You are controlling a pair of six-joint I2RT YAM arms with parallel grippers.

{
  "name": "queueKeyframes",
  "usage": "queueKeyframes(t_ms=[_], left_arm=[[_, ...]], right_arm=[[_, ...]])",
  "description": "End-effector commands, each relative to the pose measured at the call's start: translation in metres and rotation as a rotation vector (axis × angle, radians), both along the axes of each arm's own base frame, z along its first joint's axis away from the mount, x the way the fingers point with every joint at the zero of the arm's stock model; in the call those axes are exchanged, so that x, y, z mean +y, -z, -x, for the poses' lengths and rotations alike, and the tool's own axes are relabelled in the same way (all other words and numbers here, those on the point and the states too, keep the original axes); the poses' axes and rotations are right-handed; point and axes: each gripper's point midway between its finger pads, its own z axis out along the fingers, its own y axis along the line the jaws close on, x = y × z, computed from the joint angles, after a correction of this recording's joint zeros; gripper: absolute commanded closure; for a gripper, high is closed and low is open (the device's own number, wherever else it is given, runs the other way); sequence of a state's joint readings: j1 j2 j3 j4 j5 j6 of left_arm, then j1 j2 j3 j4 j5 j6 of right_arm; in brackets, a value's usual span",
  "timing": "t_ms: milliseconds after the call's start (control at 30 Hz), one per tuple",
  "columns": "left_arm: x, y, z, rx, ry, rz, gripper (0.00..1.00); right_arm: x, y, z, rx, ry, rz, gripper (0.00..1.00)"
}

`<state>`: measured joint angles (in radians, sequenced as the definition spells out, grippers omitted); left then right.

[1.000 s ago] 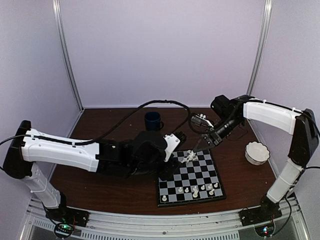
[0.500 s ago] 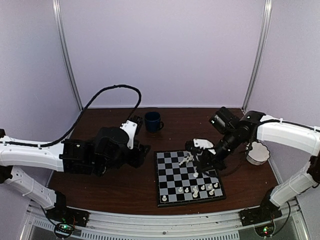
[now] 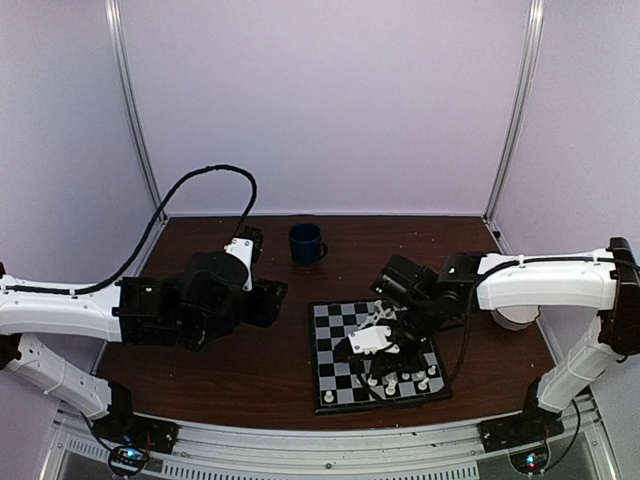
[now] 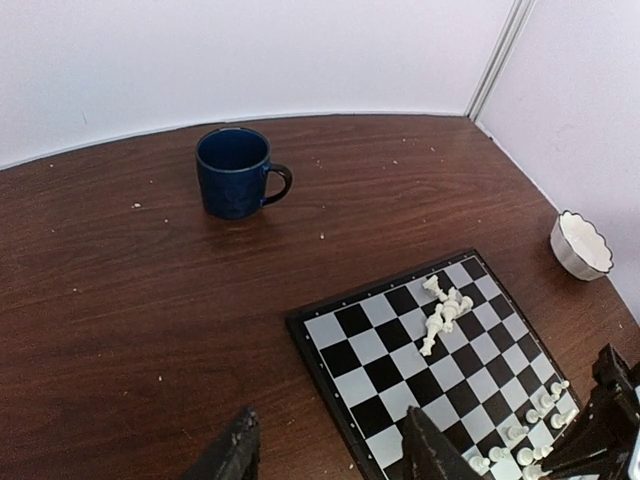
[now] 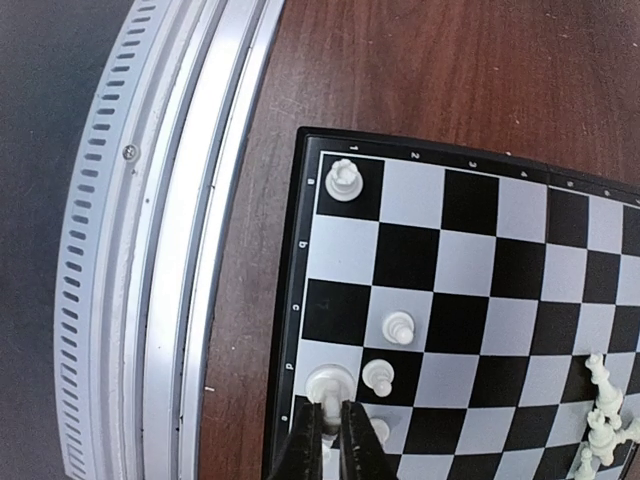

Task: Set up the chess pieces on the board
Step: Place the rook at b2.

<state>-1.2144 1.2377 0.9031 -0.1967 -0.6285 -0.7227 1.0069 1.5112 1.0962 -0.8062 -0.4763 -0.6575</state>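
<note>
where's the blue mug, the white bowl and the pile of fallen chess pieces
blue mug [image 4: 232, 190]: left wrist view, on its side wall
white bowl [image 4: 582, 242]: left wrist view, on its bare inside
fallen chess pieces [image 4: 447, 308]: left wrist view, on the middle of the pile

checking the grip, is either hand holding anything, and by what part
Right hand pinches a chess piece, seemingly by its top; left hand holds nothing.

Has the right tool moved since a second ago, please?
Yes. In the top view the right tool, shut on a chess piece, has come from beyond the far edge of the board to its near edge.
</note>
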Motion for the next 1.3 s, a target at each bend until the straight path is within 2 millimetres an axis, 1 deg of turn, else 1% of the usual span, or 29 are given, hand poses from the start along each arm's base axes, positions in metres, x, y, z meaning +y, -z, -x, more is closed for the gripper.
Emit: queueKeyframes(t_ms=[0, 133, 333, 533, 700, 800, 1267], left_arm=[[0.008, -0.002, -0.003, 0.0, -0.039, 0.025, 0.51], [0.008, 0.0, -0.003, 0.003, -0.042, 0.016, 0.51], [0.006, 0.003, -0.003, 0.011, -0.036, 0.006, 0.51], [0.005, 0.005, -0.003, 0.016, -0.038, 0.003, 0.51], [0.002, 0.009, -0.003, 0.023, -0.035, -0.004, 0.51], [0.001, 0.01, -0.004, 0.024, -0.036, -0.005, 0.51], [0.001, 0.018, -0.004, 0.037, -0.044, -0.017, 0.51]], right_arm=[[0.019, 0.0, -0.002, -0.079, -0.057, -0.01, 0.95], [0.031, 0.009, 0.006, -0.072, -0.093, 0.01, 0.95], [0.043, 0.022, 0.007, -0.074, -0.116, 0.043, 0.96], [0.047, 0.031, 0.011, -0.076, -0.128, 0.067, 0.96], [0.052, 0.037, 0.007, -0.082, -0.116, 0.085, 0.96], [0.054, 0.039, 0.008, -0.075, -0.119, 0.093, 0.96], [0.063, 0.046, 0.011, -0.081, -0.137, 0.113, 0.94]])
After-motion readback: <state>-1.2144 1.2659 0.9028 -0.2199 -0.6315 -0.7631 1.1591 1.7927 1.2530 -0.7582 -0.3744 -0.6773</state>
